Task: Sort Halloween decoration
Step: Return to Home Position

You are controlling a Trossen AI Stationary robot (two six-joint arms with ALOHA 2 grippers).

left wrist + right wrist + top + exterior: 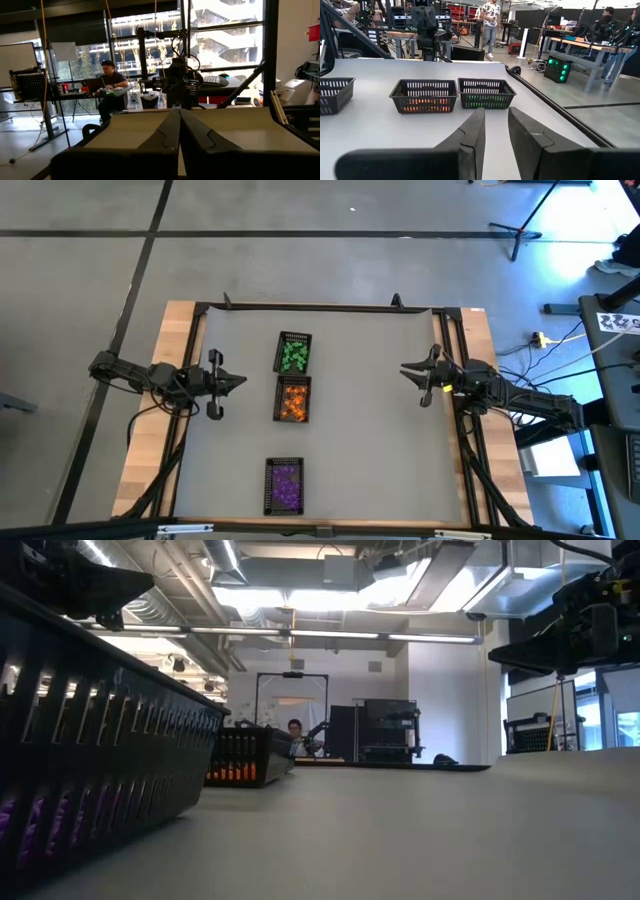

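The Halloween decoration lies sorted by colour in three black mesh trays on the grey table. Green trinkets (pixel 293 356) fill the far tray, orange ones (pixel 293 402) the middle tray, and purple ones (pixel 286 482) the near tray. The right wrist view shows the orange (pixel 424 105) and green (pixel 485 103) trinkets through the tray walls. My left gripper (pixel 242 381) hovers left of the orange tray, fingers shut (pixel 179 122) and holding nothing. My right gripper (pixel 404 369) hovers far to the right of the trays, its fingers a little apart (pixel 495 117) and empty.
A black frame rail (pixel 320 307) runs along the table's far edge and down both sides. Bare grey table lies between the trays and my right gripper. A seated person (pixel 111 80) and standing people (pixel 491 20) are in the room beyond the table.
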